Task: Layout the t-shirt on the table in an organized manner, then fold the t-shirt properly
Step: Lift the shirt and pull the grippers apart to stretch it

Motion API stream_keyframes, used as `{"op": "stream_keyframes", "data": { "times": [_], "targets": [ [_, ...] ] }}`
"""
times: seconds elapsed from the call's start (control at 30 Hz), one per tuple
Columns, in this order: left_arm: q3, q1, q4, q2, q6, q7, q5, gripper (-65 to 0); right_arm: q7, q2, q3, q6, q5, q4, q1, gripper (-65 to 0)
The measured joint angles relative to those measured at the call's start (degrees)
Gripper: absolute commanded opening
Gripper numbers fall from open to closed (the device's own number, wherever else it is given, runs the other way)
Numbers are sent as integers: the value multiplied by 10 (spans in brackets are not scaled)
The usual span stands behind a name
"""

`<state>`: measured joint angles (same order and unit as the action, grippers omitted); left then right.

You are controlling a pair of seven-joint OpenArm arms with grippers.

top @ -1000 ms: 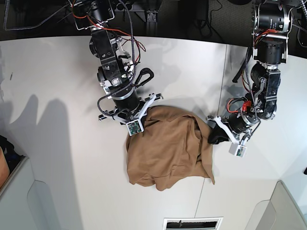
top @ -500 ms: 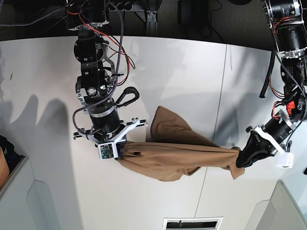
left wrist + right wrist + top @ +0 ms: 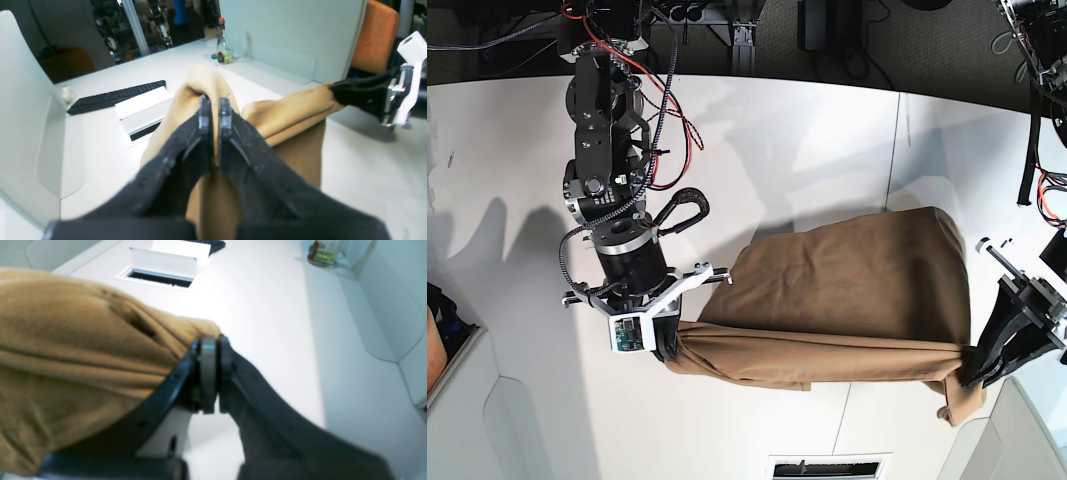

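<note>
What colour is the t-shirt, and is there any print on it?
The t-shirt is plain tan-brown with no print visible; the base view shows it best.

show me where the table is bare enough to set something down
Bare table lies beyond the t-shirt, between the two arms, and along the left side past the right claw. The near edge is crowded: stretched shirt, left claw, and a cable slot.

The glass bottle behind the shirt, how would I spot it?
In the left wrist view, start from the white table and follow the stretched t-shirt away from the camera. Just past its far fold, by the pale partition, stands the bottle: clear glass, red cap, yellowish liquid at the bottom, the only upright thing there.
</note>
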<state>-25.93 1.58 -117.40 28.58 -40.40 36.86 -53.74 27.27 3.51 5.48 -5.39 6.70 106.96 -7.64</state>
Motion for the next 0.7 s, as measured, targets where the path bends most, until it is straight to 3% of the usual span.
{"op": "stream_keyframes", "data": {
  "times": [0.2, 0.33, 0.47, 0.6, 0.63, 0.7],
  "targets": [
    [0, 0, 0, 0, 3, 2, 29, -650, 12, 0, 0, 0, 0, 38, 0, -650],
    [0, 0, 0, 0, 7, 1, 30, -588, 28, 0, 0, 1, 3, 85, 0, -650],
    [-1, 0, 0, 0, 7, 0, 31, -588, 61, 0, 0, 3, 7, 134, 0, -650],
    [-20, 2, -4, -3, 7, -2, 30, -584, 60, 0, 0, 2, 24, 153, 0, -650],
    [-21, 2, -3, -3, 12, -3, 35, -561, 60, 0, 0, 3, 31, 151, 0, -650],
    [-19, 3, 5, -2, 14, -6, 62, -449, 57, 0, -1, 23, 38, 137, -2, -650]
  ]
}}
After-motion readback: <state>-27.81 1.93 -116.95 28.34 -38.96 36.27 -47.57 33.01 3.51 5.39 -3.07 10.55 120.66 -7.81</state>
